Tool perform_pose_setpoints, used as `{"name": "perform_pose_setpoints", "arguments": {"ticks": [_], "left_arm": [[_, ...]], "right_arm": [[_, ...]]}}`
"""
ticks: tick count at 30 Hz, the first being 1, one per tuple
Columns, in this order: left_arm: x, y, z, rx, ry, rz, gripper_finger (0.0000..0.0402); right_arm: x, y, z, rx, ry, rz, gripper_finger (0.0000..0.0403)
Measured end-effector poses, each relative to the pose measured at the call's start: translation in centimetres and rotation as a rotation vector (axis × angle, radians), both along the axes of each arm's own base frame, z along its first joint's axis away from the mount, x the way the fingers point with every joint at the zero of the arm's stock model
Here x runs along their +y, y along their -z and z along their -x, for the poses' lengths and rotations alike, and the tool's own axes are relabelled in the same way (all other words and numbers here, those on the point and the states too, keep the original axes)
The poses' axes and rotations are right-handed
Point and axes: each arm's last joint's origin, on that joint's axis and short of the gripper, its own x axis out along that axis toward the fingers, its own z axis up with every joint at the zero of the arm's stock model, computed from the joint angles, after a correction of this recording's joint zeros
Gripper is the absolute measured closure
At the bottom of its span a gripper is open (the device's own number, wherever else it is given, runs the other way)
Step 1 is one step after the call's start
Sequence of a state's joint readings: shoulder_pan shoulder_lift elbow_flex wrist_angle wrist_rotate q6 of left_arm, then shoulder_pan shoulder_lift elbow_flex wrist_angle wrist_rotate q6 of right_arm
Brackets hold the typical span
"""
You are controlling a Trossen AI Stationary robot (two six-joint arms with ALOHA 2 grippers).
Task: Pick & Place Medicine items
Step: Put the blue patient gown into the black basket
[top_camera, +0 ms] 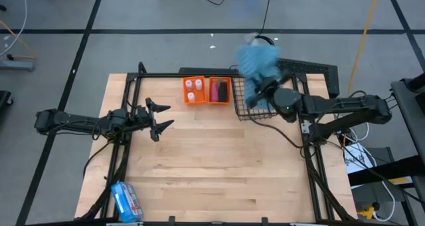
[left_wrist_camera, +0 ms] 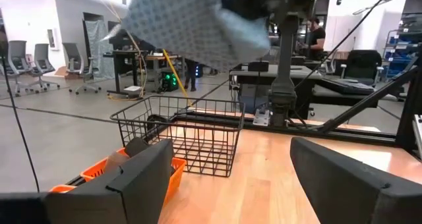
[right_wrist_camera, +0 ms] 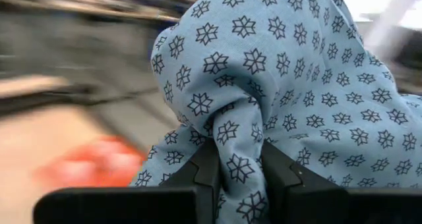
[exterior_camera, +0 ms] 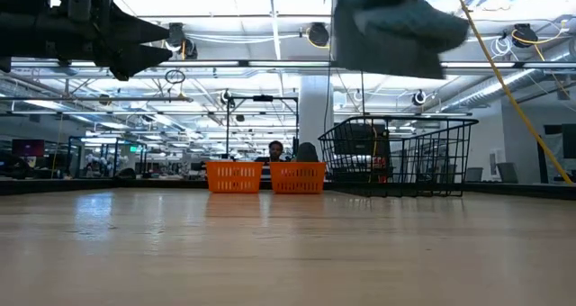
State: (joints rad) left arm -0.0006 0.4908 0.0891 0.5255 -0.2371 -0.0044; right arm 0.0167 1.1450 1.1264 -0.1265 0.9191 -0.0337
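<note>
Medicine items sit in two orange bins at the far edge of the tabletop (top_camera: 212, 173) in the high view: tiny white round bottles (top_camera: 191, 85) in the left orange bin (top_camera: 194, 91), and a black rectangular bar (top_camera: 221, 91) with a strip of pink beside it in the right orange bin (top_camera: 220, 92). Just right of the bins stands a black wire basket (top_camera: 251, 101). Over that basket the right hand (top_camera: 264, 88) holds up a blue patterned cloth (top_camera: 257, 60), which blurs and hides part of the basket. The left hand (top_camera: 161, 115) hovers over the left part of the tabletop, its fingers spread wide with nothing between them. A blue and white packet (top_camera: 125, 201) lies at the near left corner.

From the low view both orange bins show side by side, with the wire basket to their right and the cloth hanging high above it; the bins' contents are hidden behind their walls.

From the left wrist view the two dark fingers (left_wrist_camera: 138, 178) stand well apart and empty; beyond them are the wire basket, an orange bin and the raised cloth.

From the right wrist view the fingers (right_wrist_camera: 204, 171) are pinched together on a fold of the cloth, blue with dark star-like flowers, which fills most of the picture; an orange blur shows beside it
</note>
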Motion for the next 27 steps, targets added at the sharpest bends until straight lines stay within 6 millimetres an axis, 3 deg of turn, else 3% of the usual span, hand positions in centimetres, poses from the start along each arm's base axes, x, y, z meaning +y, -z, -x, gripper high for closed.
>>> {"name": "perform_pose_setpoints", "arguments": {"ticks": [3, 12, 21, 27], "left_arm": [[0.0, 0.0, 0.0, 0.000, 0.000, 0.000, 0.0091], [0.0, 0.0, 0.0, 0.000, 0.000, 0.000, 0.0091], [0.0, 0.0, 0.0, 0.000, 0.000, 0.000, 0.0091], [0.0, 0.0, 0.0, 0.000, 0.000, 0.000, 0.0092]], "right_arm": [[-0.7, 2.3, 0.9, 0.032, 0.225, 0.055, 0.0361], [-2.8, 8.7, 1.0, 0.015, 0.351, 0.067, 0.0361], [-5.0, 11.6, -0.4, 0.037, 0.254, -0.037, 0.0361], [-7.1, 14.6, -1.5, 0.093, 0.233, -0.133, 0.0361]]}}
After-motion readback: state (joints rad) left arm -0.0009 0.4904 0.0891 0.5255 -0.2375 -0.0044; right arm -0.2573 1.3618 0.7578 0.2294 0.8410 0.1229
